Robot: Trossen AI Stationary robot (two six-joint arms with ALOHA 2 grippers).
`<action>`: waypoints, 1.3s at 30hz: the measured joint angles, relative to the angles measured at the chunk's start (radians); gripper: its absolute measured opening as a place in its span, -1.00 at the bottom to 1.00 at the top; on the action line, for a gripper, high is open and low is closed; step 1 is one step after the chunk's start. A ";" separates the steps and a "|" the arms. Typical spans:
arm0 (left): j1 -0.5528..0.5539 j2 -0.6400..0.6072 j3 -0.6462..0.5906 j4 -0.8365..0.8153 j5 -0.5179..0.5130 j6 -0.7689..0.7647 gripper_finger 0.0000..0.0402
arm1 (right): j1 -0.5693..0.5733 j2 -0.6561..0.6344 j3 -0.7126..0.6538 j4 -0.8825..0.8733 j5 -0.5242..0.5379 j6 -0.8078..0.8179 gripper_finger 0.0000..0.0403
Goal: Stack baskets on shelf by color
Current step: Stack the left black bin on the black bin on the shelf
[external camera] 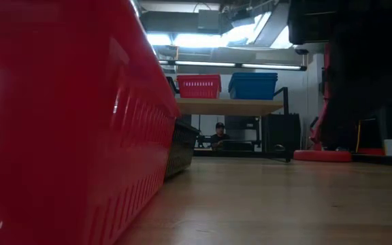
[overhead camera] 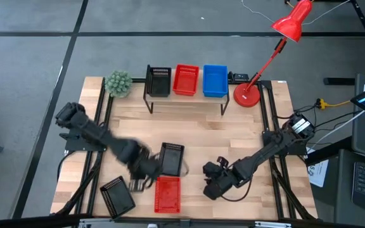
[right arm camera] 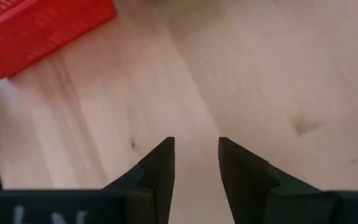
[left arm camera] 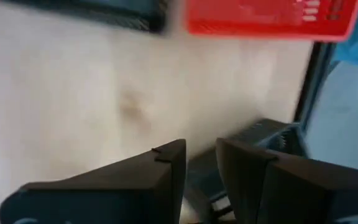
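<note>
On the shelf [overhead camera: 185,101] at the far edge stand a black basket [overhead camera: 159,81], a red basket [overhead camera: 185,80] and a blue basket [overhead camera: 215,81] side by side. On the table near the front lie a black basket [overhead camera: 172,158], a red basket [overhead camera: 167,193] and, turned askew at the near left, another black basket [overhead camera: 117,196]. My left gripper [overhead camera: 143,174] hovers, blurred, just left of the middle black and red baskets, open [left arm camera: 201,168] and holding nothing. My right gripper [overhead camera: 208,187] stands right of the red basket, open [right arm camera: 196,162] over bare wood.
A red desk lamp [overhead camera: 249,94] stands at the far right beside the shelf, and a green plant ball [overhead camera: 118,83] at the far left. In the low view the near red basket [external camera: 60,122] fills the left. Bare wood lies in the table's middle [overhead camera: 233,136].
</note>
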 joint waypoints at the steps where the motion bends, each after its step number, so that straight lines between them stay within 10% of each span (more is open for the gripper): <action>1: -0.047 0.000 -0.026 0.039 -0.002 -0.069 -0.60 | 0.008 0.000 0.000 0.000 0.001 0.000 -0.40; 10: -0.353 0.014 -0.263 0.446 -0.052 -0.735 -0.60 | 0.053 0.000 0.000 -0.001 -0.001 -0.041 -0.40; 16: -0.402 0.070 -0.300 0.466 -0.123 -0.852 -0.60 | 0.054 0.000 0.000 -0.001 -0.001 -0.053 -0.40; 39: 0.040 0.131 -0.301 0.577 -0.362 -0.076 -0.60 | 0.065 0.000 0.000 -0.001 -0.048 -0.048 -0.40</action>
